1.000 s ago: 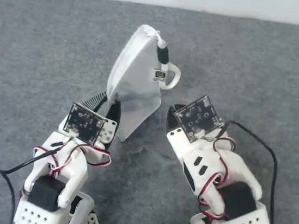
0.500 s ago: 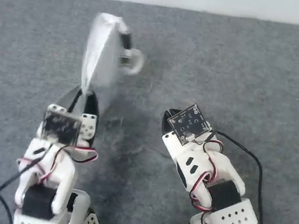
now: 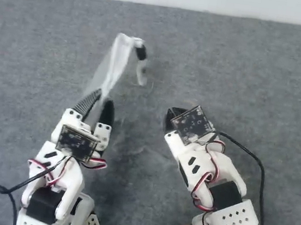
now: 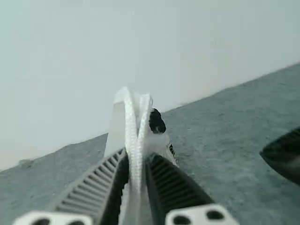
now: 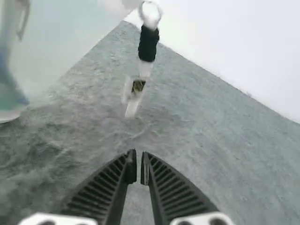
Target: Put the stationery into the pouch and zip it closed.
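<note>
High view: the translucent white soft plastic pouch [image 3: 111, 66] is up off the grey carpet-like table cover [image 3: 254, 76], at about 11 o'clock from the middle of the table. It is pinched at its lower edge by the left gripper [image 3: 100, 100]. In the left wrist view, the left gripper's [image 4: 136, 161] ribbed jaws are nearly together, with only the pouch's [image 4: 127, 117] doubled white seam between them. The small black zipper pull [image 4: 156, 123] is just past that seam.

The right gripper [image 3: 170, 118] sits at 3 o'clock from the left one, near the table's middle. Its jaws are all but touching and it holds nothing. In the right wrist view, the right gripper [image 5: 137, 165] points toward the dangling zipper pull [image 5: 148, 42] and the white tag below it, well apart from both.

The pouch looks light and floppy: thin walls that will fold and swing, with nothing stiff except the zip line. The seam beside the zip is probably the firmest place to grip it. The pull is small and loose, so it calls for a narrow, square pinch. I cannot tell whether the zip is shut or whether anything is inside.
</note>
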Tool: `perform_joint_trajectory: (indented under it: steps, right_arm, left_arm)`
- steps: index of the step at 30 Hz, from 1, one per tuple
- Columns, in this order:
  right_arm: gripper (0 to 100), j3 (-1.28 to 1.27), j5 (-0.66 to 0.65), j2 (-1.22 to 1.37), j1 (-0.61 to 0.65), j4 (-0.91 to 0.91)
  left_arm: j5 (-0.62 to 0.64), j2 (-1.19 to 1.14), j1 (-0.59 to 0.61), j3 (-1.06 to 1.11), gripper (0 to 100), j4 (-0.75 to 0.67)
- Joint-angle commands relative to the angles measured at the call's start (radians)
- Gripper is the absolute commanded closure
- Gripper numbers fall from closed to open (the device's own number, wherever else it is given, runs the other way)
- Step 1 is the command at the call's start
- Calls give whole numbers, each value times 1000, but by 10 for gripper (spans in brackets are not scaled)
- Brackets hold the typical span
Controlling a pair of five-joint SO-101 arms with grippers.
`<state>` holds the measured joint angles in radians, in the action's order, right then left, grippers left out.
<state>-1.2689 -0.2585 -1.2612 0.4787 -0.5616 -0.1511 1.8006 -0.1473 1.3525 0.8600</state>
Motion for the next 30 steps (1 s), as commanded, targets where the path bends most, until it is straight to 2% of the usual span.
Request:
perform_joint_trajectory:
  steps: [1,7,12,16,25,30]
  right_arm:
    - [992,26,54,-28,-64,27]
    - [992,34,91,-28,-127,27]
    - [992,34,89,-28,-128,27]
    - [992,32,89,-28,-128,27]
    - [992,32,86,-24,-128,27]
    - [992,31,84,-24,-128,27]
  left_arm:
    - [12,-12,-75,-5,904,31]
    - [315,-11,-98,-111,778,133]
    - [480,-11,-98,-191,705,190]
    - [517,-11,-98,-232,690,213]
    - [517,-11,-98,-234,693,209]
    - [511,-11,-98,-234,775,206]
